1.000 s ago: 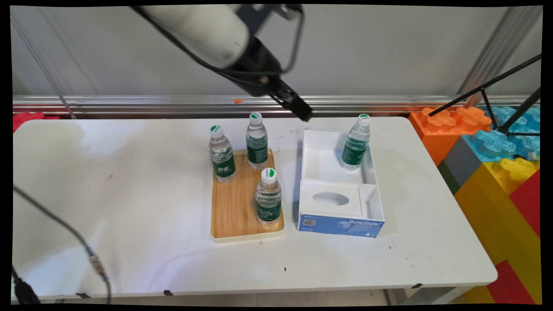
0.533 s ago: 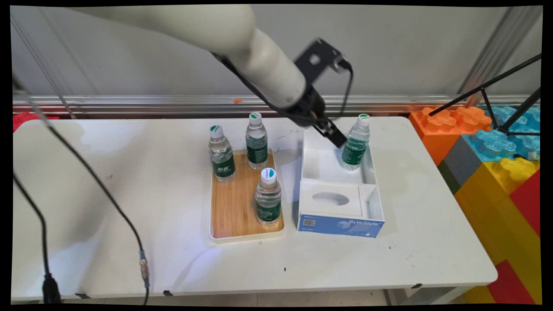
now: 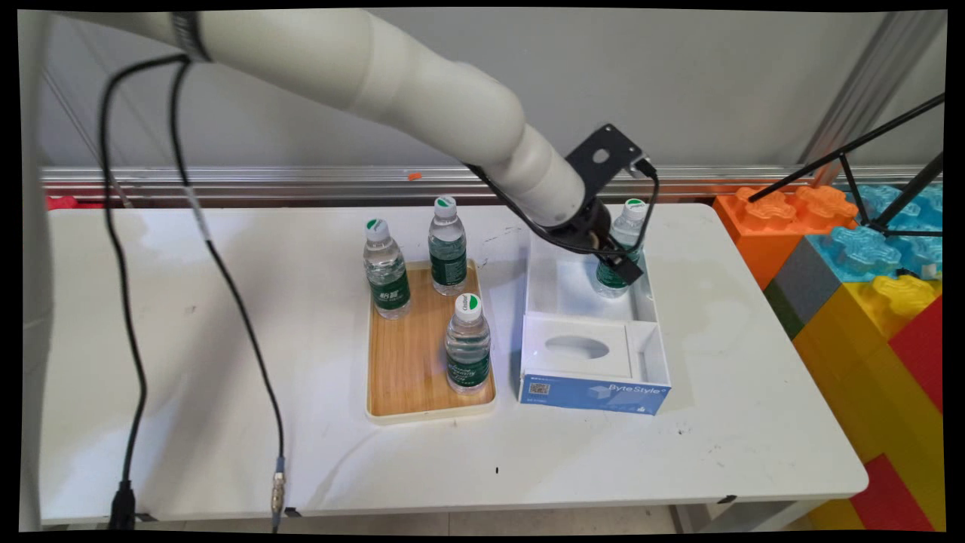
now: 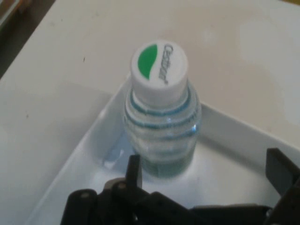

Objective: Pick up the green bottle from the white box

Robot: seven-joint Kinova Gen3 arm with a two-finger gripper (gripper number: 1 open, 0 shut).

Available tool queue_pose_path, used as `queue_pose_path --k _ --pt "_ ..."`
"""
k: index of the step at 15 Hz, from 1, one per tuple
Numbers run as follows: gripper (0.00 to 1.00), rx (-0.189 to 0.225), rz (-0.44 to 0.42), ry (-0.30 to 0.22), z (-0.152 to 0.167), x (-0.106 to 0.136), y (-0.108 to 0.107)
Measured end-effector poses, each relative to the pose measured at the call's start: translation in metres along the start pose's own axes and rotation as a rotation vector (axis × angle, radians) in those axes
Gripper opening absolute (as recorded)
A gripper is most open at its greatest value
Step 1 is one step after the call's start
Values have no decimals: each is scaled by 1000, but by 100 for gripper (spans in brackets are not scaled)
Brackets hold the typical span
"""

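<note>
On the white table [image 3: 226, 377] (toy blocks [image 3: 867, 302] beside) stands a tray [image 3: 411, 377]

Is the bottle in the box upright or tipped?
Upright. The bottle stands in a corner of the box, cap on top; the gripper is open but still short of it.

Setting: robotics lab or test cell. Evidence: white worktable [image 3: 226, 422]; aluminium rail [image 3: 264, 181] along the plain wall at 12 o'clock; black tripod legs [image 3: 867, 162] at 2 o'clock; oversized coloured building blocks [image 3: 867, 302] stacked at 3 o'clock; black cables [image 3: 128, 362] hanging at 9 o'clock.
</note>
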Motion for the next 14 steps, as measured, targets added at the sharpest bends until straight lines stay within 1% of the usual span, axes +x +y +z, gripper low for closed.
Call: queue_pose_path --k 3,6,9,14 --pt "100 12 16 22 21 6 -2" --pt "100 24 31 44 33 10 -3" --pt "100 37 51 64 40 14 -3" --pt "100 56 80 82 46 17 -5"
